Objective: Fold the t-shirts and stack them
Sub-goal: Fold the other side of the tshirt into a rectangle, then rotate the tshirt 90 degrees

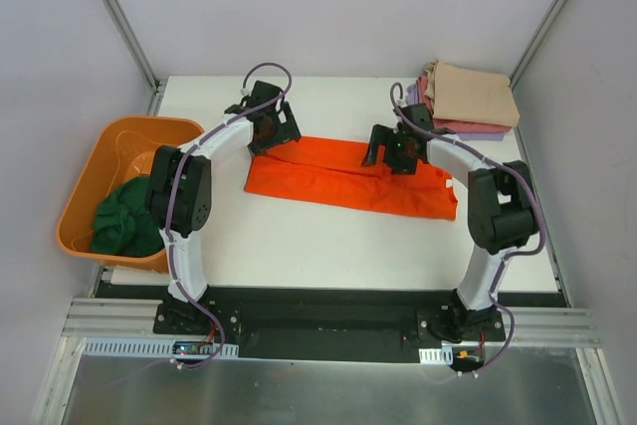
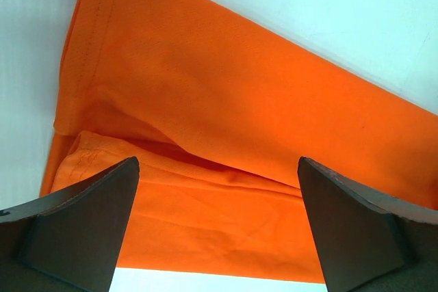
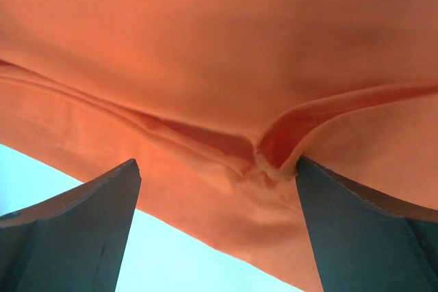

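orange shirt point(image 1: 348, 181): flat on the table point(image 1: 299, 246), folded into a long band running left to right.
left gripper point(image 2: 219, 169): over the orange shirt's left end, jaws spread wide, nothing between them.
right gripper point(image 3: 215, 169): low over the orange shirt's right part, jaws spread wide, gripping nothing; a raised crease lies by one fingertip.
green shirt point(image 1: 124, 216): bunched in the tub point(image 1: 85, 181), left of the orange shirt.
tan shirt point(image 1: 473, 92): folded, beyond the orange shirt's right end, on top of the pink-red shirt point(image 1: 463, 126) and lavender shirt point(image 1: 493, 134).
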Controlling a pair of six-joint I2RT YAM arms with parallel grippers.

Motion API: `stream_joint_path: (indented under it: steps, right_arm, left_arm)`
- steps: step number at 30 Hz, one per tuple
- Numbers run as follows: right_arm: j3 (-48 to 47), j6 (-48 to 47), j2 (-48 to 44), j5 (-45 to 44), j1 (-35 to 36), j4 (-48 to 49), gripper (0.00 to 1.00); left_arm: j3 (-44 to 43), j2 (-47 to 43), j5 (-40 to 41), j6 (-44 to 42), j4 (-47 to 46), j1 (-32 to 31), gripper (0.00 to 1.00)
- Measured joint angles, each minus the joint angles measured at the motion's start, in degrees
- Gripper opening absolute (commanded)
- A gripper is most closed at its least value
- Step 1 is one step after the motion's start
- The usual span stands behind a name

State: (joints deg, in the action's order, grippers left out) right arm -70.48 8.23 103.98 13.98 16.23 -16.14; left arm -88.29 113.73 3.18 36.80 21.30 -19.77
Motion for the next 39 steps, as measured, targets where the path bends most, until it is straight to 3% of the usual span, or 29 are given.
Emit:
stream_joint_path:
  steps: [6,13,21,26,32,39]
  right_arm:
    - [-8.35,1.86,7.69,-1.6,1.2,0.92,0.96]
    - [-9.84,1.29,8.2,-5.77,0.94,-0.83,0.96]
    - [0.87,2.29,-4.46,-9.51,-1.29,-2.69,0.96]
    - [4.07,3.5,-4.5,-8.9,-3.26,-2.84,0.96]
    - [2.56,3.08,0.55,-6.6,-3.32,-3.52,0.96]
    - [-5.55,-3.37,6.88,0.07,-2.89,-5.81,0.96]
  left_arm:
    - [0.7,-1.27,0.02,-0.39,0.2,0.11,0.99]
    - [-0.22,-1.31,-1.49,-1.55,0.85,0.22,0.99]
    - [-10.08,5.03,-8.61,-3.96,-0.31,0.33,0.99]
    - [-10.1,9.79,-10.84,-4.09,-0.85,0.33,0.99]
    - [-2.4,7.58,-11.74,-3.85,-2.86,0.35,0.99]
    - [22.27,-9.55,-15.89,-2.19,-4.7,-0.81,0.99]
